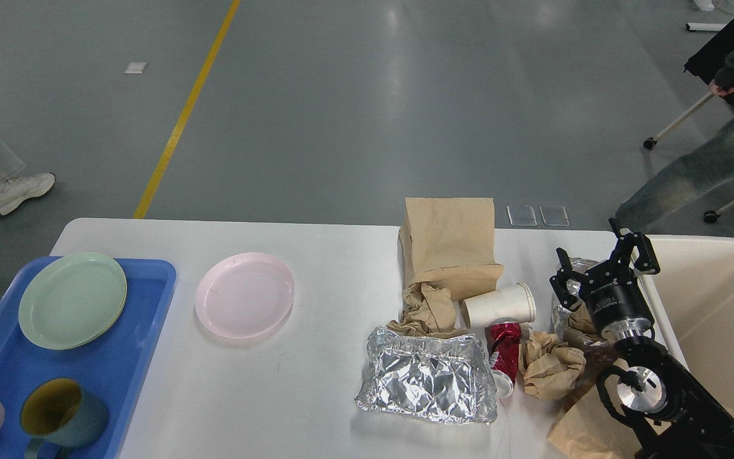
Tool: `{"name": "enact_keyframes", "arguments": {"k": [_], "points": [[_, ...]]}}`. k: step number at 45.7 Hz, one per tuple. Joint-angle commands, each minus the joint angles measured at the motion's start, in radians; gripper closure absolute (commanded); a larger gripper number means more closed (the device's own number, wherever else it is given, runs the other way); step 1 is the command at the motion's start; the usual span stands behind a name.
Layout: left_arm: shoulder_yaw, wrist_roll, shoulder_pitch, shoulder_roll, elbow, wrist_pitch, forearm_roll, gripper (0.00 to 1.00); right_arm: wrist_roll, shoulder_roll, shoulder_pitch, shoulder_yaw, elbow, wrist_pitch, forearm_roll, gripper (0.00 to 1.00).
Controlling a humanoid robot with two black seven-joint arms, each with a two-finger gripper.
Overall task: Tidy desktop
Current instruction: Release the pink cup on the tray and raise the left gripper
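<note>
White and matte, the desktop (335, 255) fills the lower part of my head view, its long axis running left to right, its far edge toward the grey floor. My right gripper (603, 262) hangs over the desktop's right end, fingers (638, 247) spread apart and holding nothing, just beside the cream bin (711, 299) past the right edge. Beneath it lies crumpled foil (564, 312); closer to the middle sit a paper bag (448, 245), a tipped paper cup (499, 305), a red can (503, 357) and a foil tray (427, 376). My left gripper is out of sight.
</note>
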Motion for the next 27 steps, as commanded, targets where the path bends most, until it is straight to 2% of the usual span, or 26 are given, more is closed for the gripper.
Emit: {"name": "enact_keyframes", "arguments": {"k": [1,8,12,18,19,20,24,27], "points": [[-0.001,0.003,0.01,-0.004,0.001,0.009,-0.002,0.99,0.0,0.0,0.0,0.0,0.0,0.0,0.0,0.0],[-0.021,0.008,0.012,-0.004,0.003,0.023,-0.006,0.94,0.0,0.0,0.0,0.0,0.0,0.0,0.0,0.0],[-0.024,0.008,0.012,-0.002,0.006,0.03,-0.026,0.85,0.0,0.0,0.0,0.0,0.0,0.0,0.0,0.0],[-0.024,0.009,0.013,-0.004,0.004,0.087,-0.072,0.58,0.0,0.0,0.0,0.0,0.0,0.0,0.0,0.0],[-0.024,0.008,0.012,-0.004,0.004,0.09,-0.078,0.5,0.0,0.0,0.0,0.0,0.0,0.0,0.0,0.0],[-0.026,0.008,0.013,-0.004,0.004,0.093,-0.093,0.36,0.0,0.0,0.0,0.0,0.0,0.0,0.0,0.0],[-0.023,0.008,0.013,-0.002,0.001,0.083,-0.147,0.13,0.0,0.0,0.0,0.0,0.0,0.0,0.001,0.0],[-0.023,0.006,0.015,-0.001,-0.002,0.078,-0.158,0.07,0.0,0.0,0.0,0.0,0.0,0.0,0.0,0.0]]}}
